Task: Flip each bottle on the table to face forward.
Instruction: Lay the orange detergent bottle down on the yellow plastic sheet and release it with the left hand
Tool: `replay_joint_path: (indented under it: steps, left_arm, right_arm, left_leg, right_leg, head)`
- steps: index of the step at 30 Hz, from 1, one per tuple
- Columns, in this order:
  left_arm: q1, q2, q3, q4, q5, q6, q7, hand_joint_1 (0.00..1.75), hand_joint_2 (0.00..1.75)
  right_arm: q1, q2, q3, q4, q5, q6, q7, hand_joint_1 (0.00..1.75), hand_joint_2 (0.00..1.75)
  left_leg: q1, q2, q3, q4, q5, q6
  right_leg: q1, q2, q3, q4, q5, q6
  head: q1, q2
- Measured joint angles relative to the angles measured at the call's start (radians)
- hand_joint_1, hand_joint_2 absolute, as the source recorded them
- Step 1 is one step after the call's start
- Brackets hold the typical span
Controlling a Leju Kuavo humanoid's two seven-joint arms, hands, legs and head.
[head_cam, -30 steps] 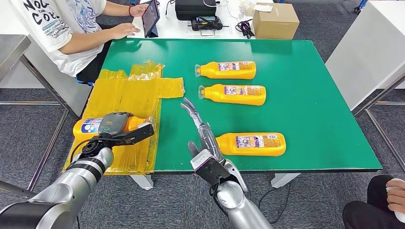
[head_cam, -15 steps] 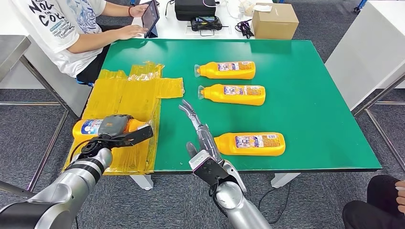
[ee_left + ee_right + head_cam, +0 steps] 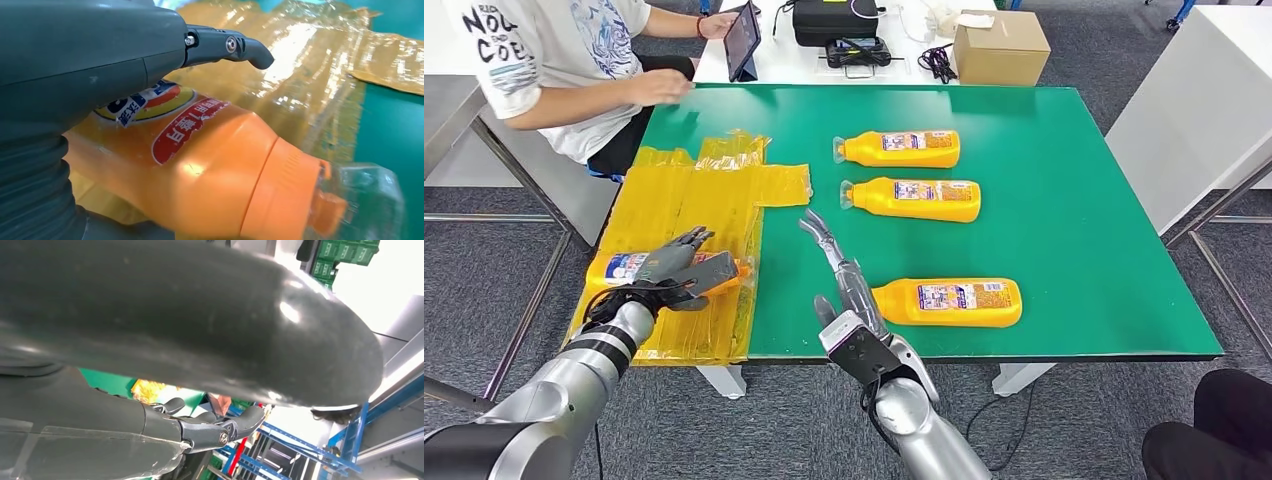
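Head view high, looking down over green table (image 3: 1074,250), left wrist view close on bottle (image 3: 210,170), shared with head view

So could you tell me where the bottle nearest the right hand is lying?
In the head view it lies on its side on the green table near the front edge, just right of the right hand.

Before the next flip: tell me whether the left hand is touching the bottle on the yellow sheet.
Touching. In the left wrist view the left hand lies right against the bottle's label with no gap; the head view shows its fingers wrapped over that bottle.
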State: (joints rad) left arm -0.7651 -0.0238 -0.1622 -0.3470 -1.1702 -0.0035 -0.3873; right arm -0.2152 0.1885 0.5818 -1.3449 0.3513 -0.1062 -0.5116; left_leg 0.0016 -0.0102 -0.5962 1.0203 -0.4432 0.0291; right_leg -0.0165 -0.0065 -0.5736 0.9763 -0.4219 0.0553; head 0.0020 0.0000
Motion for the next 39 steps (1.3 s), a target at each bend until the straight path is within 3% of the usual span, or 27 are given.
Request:
replay_joint_path:
  steps: [6,10,13,15,17,19,23,25,27,31,34,39]
  left_arm:
    - [-0.011,-0.016,0.031,-0.002,0.082,-0.112,-0.041,0.00,1.75]
    - [-0.015,-0.022,0.067,-0.004,0.201,-0.207,-0.085,0.00,0.00]
    - [-0.005,-0.043,0.114,-0.015,0.312,-0.221,-0.111,0.00,0.00]
    - [0.011,-0.061,0.140,-0.031,0.358,-0.168,-0.142,0.00,0.00]
    - [0.033,-0.082,0.155,-0.058,0.392,-0.034,-0.181,0.00,0.00]
    - [0.055,-0.103,0.163,-0.094,0.406,0.171,-0.225,0.00,0.00]
    - [0.091,-0.132,0.156,-0.188,0.437,0.552,-0.293,0.00,1.75]
    - [0.119,-0.141,0.147,-0.257,0.430,0.659,-0.307,0.00,1.75]
    - [0.150,-0.152,0.145,-0.330,0.401,0.695,-0.311,0.00,1.75]
    - [0.244,-0.197,0.148,-0.514,0.369,0.704,-0.313,0.00,1.75]
    - [0.311,-0.230,0.151,-0.620,0.426,0.705,-0.313,0.00,1.75]
    - [0.383,-0.254,0.154,-0.705,0.494,0.704,-0.313,0.00,1.75]
  right_arm:
    - [-0.012,0.003,0.000,0.014,-0.010,0.000,-0.001,0.00,0.00]
    - [-0.021,0.006,0.000,0.031,-0.014,-0.008,-0.004,0.00,0.00]
    - [-0.025,0.010,0.000,0.046,-0.015,-0.020,-0.005,0.00,0.00]
    - [-0.025,0.010,0.000,0.054,-0.015,-0.025,-0.005,0.00,0.00]
    - [-0.024,0.011,0.000,0.058,-0.014,-0.030,-0.005,0.00,0.00]
    - [-0.024,0.012,0.000,0.061,-0.012,-0.032,-0.004,0.00,0.00]
    - [-0.024,0.017,0.001,0.066,-0.012,-0.033,0.000,0.00,0.00]
    - [-0.024,0.021,0.002,0.071,-0.015,-0.037,0.008,0.00,0.00]
    - [-0.024,0.024,0.002,0.078,-0.014,-0.050,0.012,0.00,0.00]
    - [-0.023,0.016,0.001,0.098,0.076,-0.157,0.038,0.00,1.75]
    - [-0.023,-0.014,-0.009,0.104,0.170,-0.224,0.100,0.00,1.75]
    - [-0.023,-0.065,-0.040,0.105,0.210,-0.234,0.149,0.00,1.75]
  left_leg:
    - [0.000,0.000,0.001,0.000,0.002,-0.001]
    - [0.000,0.000,0.002,0.000,0.003,-0.001]
    - [0.000,0.001,0.001,0.000,0.003,-0.001]
    - [0.000,0.001,0.001,0.000,0.003,-0.001]
    - [0.000,0.001,-0.001,0.000,0.003,-0.001]
    - [0.000,0.001,-0.003,0.000,0.003,-0.001]
    - [0.000,0.001,-0.004,0.000,0.003,-0.001]
    - [0.000,0.001,-0.005,0.000,0.003,-0.001]
    - [0.000,0.001,-0.005,0.000,0.003,-0.001]
    - [0.000,0.001,-0.006,0.000,0.003,-0.001]
    - [-0.001,0.001,-0.007,0.000,0.003,-0.001]
    - [-0.001,0.001,-0.007,0.000,0.003,-0.001]
  right_leg:
    - [0.000,0.000,0.001,0.000,0.001,-0.001]
    - [0.000,0.000,0.001,0.001,0.002,-0.003]
    - [0.000,0.000,0.000,0.001,0.002,-0.003]
    - [0.000,0.001,0.000,0.001,0.002,-0.003]
    - [0.000,0.001,-0.002,0.001,0.002,-0.003]
    - [0.000,0.001,-0.003,0.001,0.002,-0.002]
    - [0.000,0.001,-0.005,0.001,0.002,-0.002]
    - [0.000,0.001,-0.006,0.001,0.002,-0.002]
    - [0.001,0.001,-0.006,0.001,0.002,-0.002]
    - [0.000,0.001,-0.007,0.001,0.002,-0.002]
    - [0.000,0.001,-0.007,0.000,0.002,-0.002]
    - [0.000,0.001,-0.007,0.000,0.002,-0.002]
  head:
    - [0.000,0.000]
    - [0.000,0.000]
    - [0.000,0.000]
    - [0.000,0.000]
    - [0.000,0.000]
    - [0.000,0.000]
    - [0.000,0.000]
    - [0.000,0.000]
    - [0.000,0.000]
    - [0.000,0.000]
    - [0.000,0.000]
    - [0.000,0.000]
